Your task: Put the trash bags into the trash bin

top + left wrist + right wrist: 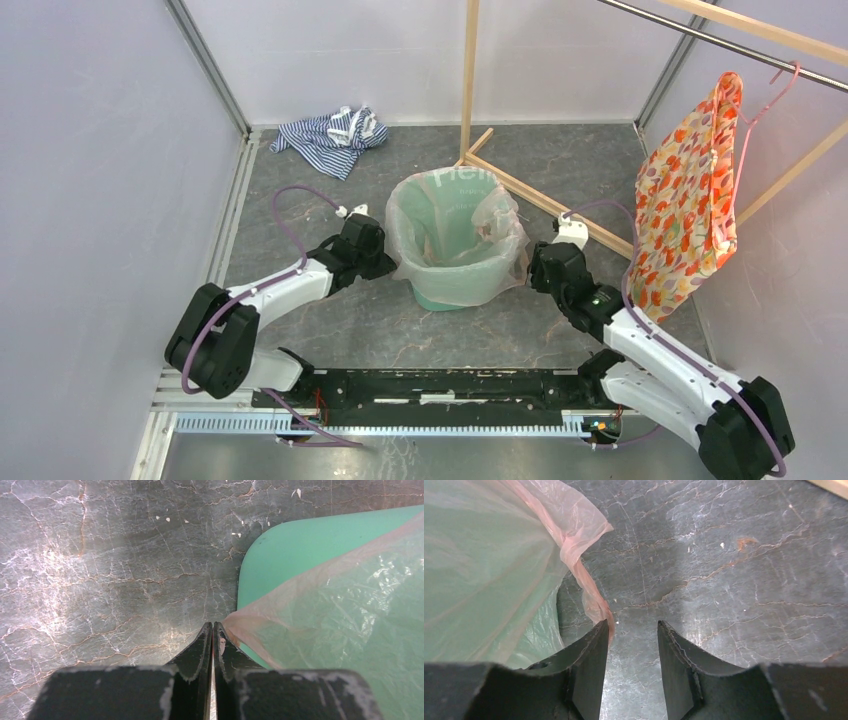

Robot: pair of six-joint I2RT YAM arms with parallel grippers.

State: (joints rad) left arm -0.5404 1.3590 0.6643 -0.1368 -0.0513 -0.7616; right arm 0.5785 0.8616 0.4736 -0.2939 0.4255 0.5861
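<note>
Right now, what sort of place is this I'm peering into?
Probably a robot test booth staged as a home laundry corner: plain white panels wall it in, a floral garment hangs from a wooden-framed rack, and a green bin wears a pink bag.

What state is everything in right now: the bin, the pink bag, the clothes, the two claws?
Mint-green round plastic bin: upright, lined.
Pale pink translucent plastic bag: draped over the bin's rim, mouth open.
Left gripper: shut on the bag's edge.
Right gripper: open, bag edge touching one finger.
Orange floral garment: hanging up.
Blue-white striped cloth: crumpled in a heap.
</note>
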